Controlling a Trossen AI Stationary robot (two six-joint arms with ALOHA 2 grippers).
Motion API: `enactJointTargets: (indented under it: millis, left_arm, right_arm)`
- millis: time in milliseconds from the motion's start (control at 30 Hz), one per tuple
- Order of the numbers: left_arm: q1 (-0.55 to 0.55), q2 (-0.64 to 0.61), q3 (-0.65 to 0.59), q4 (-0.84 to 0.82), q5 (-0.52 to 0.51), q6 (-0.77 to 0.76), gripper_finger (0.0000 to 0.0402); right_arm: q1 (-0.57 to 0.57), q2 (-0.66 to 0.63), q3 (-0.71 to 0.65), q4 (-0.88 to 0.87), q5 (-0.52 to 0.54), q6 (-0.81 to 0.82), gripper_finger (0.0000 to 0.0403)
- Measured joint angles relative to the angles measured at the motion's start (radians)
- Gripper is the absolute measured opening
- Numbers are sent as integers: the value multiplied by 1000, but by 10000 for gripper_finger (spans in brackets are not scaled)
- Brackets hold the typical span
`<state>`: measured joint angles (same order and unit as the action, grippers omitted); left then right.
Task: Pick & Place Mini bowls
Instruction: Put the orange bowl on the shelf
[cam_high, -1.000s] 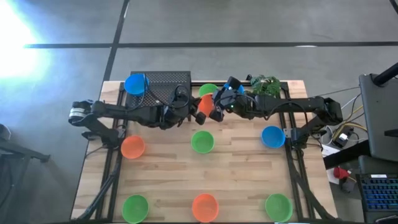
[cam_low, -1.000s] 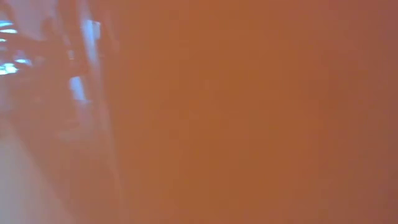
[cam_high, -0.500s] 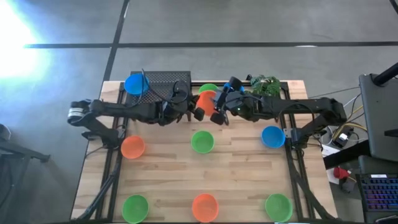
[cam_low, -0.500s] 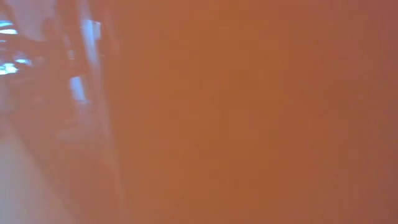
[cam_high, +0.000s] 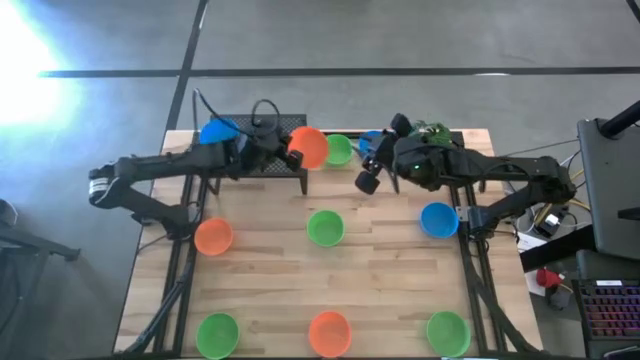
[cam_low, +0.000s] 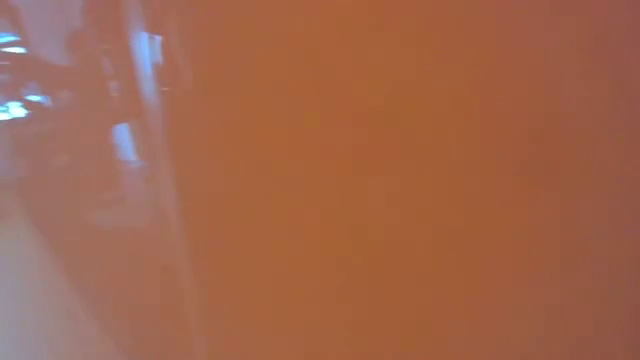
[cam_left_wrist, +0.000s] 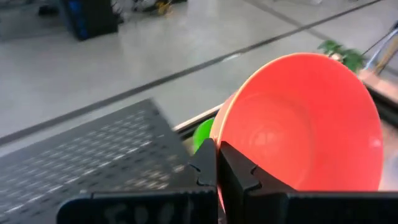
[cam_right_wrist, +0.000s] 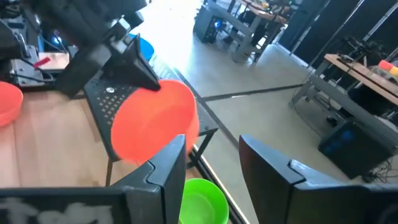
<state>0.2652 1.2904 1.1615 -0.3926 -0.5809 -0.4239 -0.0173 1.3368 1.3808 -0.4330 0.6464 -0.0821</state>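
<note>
My left gripper (cam_high: 291, 153) is shut on an orange-red mini bowl (cam_high: 309, 147) and holds it in the air at the right end of the black mesh stand (cam_high: 262, 130). My right gripper (cam_high: 371, 171) hangs open to the right of it, with nothing between its fingers (cam_right_wrist: 168, 167). A blue bowl (cam_high: 215, 131) sits on the stand. A green bowl (cam_high: 339, 150) and a blue one (cam_high: 372, 140) rest on the table's far part. Other bowls stand in rows on the wood. An orange blur fills the low view. My left gripper pinches the orange-red bowl by its rim (cam_left_wrist: 216, 148), one finger (cam_left_wrist: 239, 173) inside the bowl and one outside. The fingers come slanting down from the table's left. The bowl is lifted clear and tipped on its side, its hollow (cam_left_wrist: 298, 124) facing back toward the wrist.
On the table stand an orange bowl (cam_high: 213, 237), green bowls (cam_high: 324, 227) (cam_high: 217, 334) (cam_high: 447, 331), a blue bowl (cam_high: 438, 219) and another orange one (cam_high: 329, 333). A leafy sprig (cam_high: 430, 132) lies at the far right. Bare wood shows between the rows.
My left gripper has carried the orange-red bowl up and toward the far left, from the table's middle to the stand's right end, tipping it further. My right gripper has drawn back from the bowl toward the right and risen.
</note>
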Motion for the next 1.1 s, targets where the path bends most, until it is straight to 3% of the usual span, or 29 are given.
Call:
enactJointTargets:
  millis: [367,700,1100]
  left_arm:
    - [256,-15,217,-446,202,84,0]
    - [401,-11,240,-535,292,162,0]
    - [456,-8,217,-621,304,164,0]
  right_arm:
    - [0,-76,-1,-39,0,23,134]
    - [0,-78,-2,-54,0,23,138]
    - [0,-78,-3,-66,0,22,129]
